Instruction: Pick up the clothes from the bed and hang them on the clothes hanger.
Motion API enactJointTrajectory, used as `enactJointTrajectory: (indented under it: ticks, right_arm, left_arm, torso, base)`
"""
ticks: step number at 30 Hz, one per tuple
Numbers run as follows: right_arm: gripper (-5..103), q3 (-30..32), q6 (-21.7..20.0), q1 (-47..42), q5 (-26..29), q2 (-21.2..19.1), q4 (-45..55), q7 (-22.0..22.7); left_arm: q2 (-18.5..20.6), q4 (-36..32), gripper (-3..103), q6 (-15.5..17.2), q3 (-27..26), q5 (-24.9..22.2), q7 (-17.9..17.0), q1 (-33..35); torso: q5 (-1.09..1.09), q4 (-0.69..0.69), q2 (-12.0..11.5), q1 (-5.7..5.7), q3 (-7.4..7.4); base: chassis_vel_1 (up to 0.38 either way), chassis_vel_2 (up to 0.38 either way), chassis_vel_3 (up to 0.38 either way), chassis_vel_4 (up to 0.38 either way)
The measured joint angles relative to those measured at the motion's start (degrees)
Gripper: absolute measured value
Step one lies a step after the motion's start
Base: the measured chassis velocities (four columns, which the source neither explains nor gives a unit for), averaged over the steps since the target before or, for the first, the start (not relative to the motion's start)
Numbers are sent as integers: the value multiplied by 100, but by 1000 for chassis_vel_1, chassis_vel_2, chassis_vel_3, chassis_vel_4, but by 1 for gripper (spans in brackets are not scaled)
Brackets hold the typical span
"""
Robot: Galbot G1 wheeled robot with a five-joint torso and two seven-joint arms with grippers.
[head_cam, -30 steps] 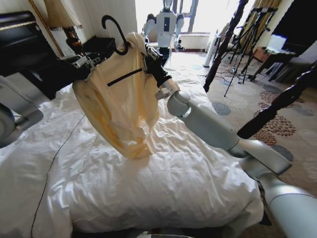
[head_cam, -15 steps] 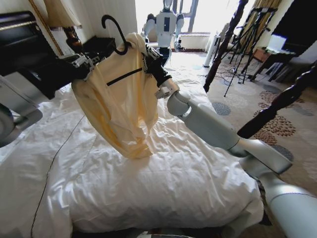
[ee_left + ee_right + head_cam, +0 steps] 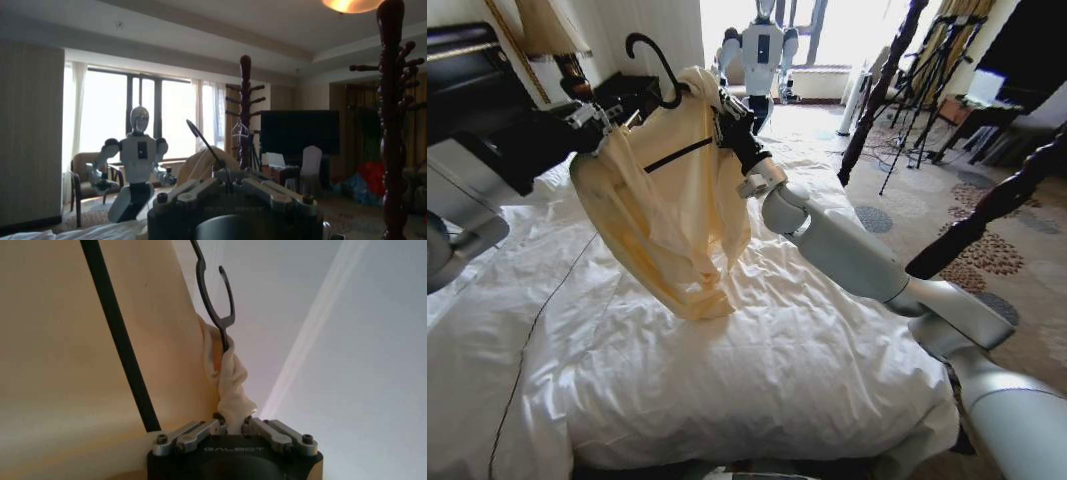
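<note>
The cream clothes (image 3: 672, 200) hang in the air above the bed (image 3: 757, 370), draped over the black clothes hanger (image 3: 659, 75), whose hook points up. My left gripper (image 3: 592, 117) is shut at the hanger's left shoulder end, under the cloth. My right gripper (image 3: 725, 118) is shut on the bunched cloth at the garment's other shoulder. In the right wrist view its fingers (image 3: 200, 432) pinch a twisted cream fold (image 3: 233, 390) just below the hook (image 3: 217, 295). The left wrist view shows the hook's stem (image 3: 202, 142) and cream cloth (image 3: 197, 167) right above my left gripper (image 3: 228, 187).
A white duvet covers the bed, with a thin black cable (image 3: 547, 320) lying across its left part. Dark coat stands (image 3: 882, 90) (image 3: 997, 205) rise on the right. Another robot (image 3: 762, 50) stands by the window, tripods (image 3: 932, 75) to the right of it, and a lamp (image 3: 552, 30) at the far left.
My left gripper and the hanger's hook have shifted slightly left and up, pulling the garment's left shoulder with them. The right gripper has hardly moved.
</note>
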Motion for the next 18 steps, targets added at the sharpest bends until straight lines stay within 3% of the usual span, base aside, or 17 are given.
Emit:
enactJointTrajectory:
  ticks: [6,9,14,17,18]
  right_arm:
    - [0,25,2,-45,-41,-28,-41,-8]
    - [0,25,16,-78,-49,-51,-40,-13]
    - [0,31,60,-79,-50,-76,-43,-42]
    - [0,35,87,-79,-44,-83,-58,-73]
    - [0,35,87,-79,-44,-83,-58,-73]
  left_arm:
    - [-1,7,-2,45,-11,-14,-98,-35]
    - [-4,64,14,52,-45,-150,-317,-90]
    - [-2,214,24,87,-119,-317,-384,-138]
    - [28,319,41,91,-166,-486,-440,-198]
    - [28,319,41,91,-166,-486,-440,-198]
  torso:
    - [1,-1,0,0,0]
    - [1,0,0,0,0]
    - [2,0,0,0,0]
    - [2,-1,0,0,0]
    - [2,-1,0,0,0]
  base:
    - [0,0,0,0]
    - [0,0,0,0]
    - [0,0,0,0]
    - [0,0,0,0]
    - [0,0,0,0]
